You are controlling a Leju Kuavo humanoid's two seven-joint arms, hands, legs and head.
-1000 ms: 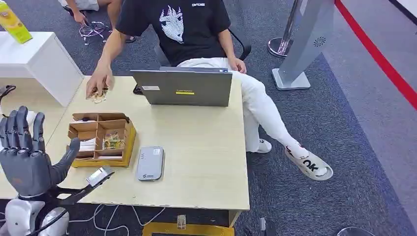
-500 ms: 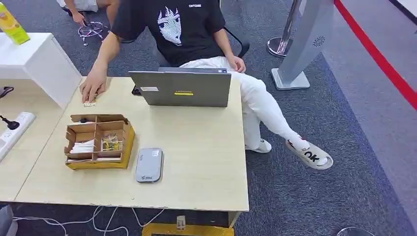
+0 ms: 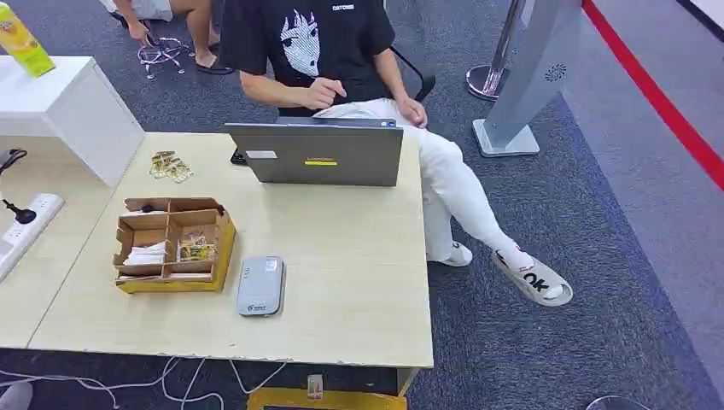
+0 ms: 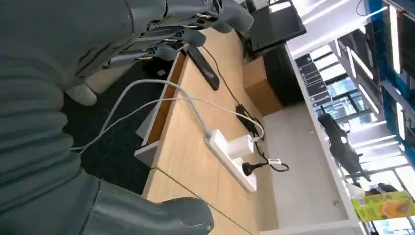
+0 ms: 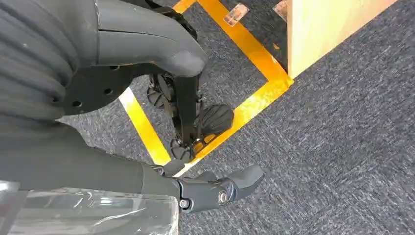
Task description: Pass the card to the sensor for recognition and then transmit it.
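A cardboard box [image 3: 224,248] with several compartments stands on the left of the wooden table [image 3: 341,256]; patterned cards [image 3: 196,247] lie in one compartment and white ones [image 3: 149,254] in another. A few more patterned cards [image 3: 169,166] lie loose at the table's far left. The grey sensor pad [image 3: 260,285] lies just right of the box, near the front edge. My left hand [image 4: 58,98] is held a little above table height beside the neighbouring desk, fingers apart, holding nothing. My right hand [image 5: 73,98] hangs over the carpet, fingers apart, holding nothing.
A person [image 3: 324,51] sits behind an open laptop [image 3: 316,152] at the table's far side, both hands drawn back. A white cabinet [image 3: 68,102] and a power strip [image 3: 21,224] are on the left. A grey kiosk stand [image 3: 529,77] rises at the back right.
My left hand, raised at the table's left a second ago, has dropped out of the head view. The person's hand has left the loose cards and pulled back to the body.
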